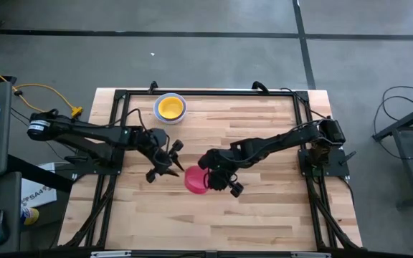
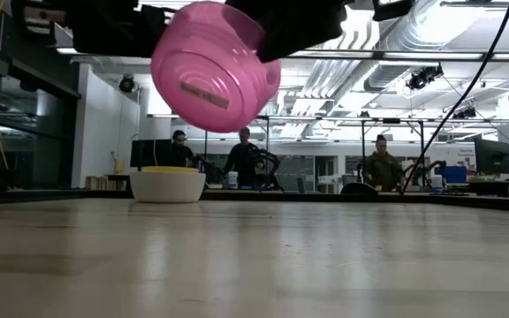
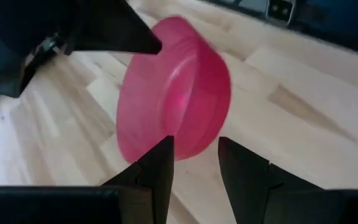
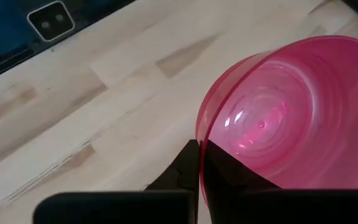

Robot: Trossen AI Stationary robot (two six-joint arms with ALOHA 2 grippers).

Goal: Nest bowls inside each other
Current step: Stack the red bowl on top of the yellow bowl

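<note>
A round red-pink bowl (image 4: 291, 118) of smooth, shiny plastic is held up in the air, above the table and tipped on its side. Faint rings can be seen on its inside, and light passes through its thin wall. In the low view the bowl (image 2: 215, 66) looks rounded and pink, with ring lines on its outside and a small flat label on it. The rim of the bowl is pinched by the right gripper (image 4: 199, 163), whose two dark fingers are clenched tight on the thin edge, one on each side of it.

Just beside the bowl, on the side away from the right gripper, the left gripper (image 3: 194, 165) is seen. Its two flat, dark fingers are spread apart, and nothing is grasped by them. The bowl (image 3: 176, 96) is seen just past their tips; whether it is touched cannot be told.

Well apart from both grippers, near the far edge of the table, a small stack of bowls (image 1: 170, 107) is set. A yellow bowl is seen on the inside and pale rims around it; in the low view the outer one (image 2: 167, 185) looks white and smooth.

The table (image 1: 264, 215) is made of pale wooden planks with straight grain lines. In the room behind it, people (image 2: 383, 168) are standing.
</note>
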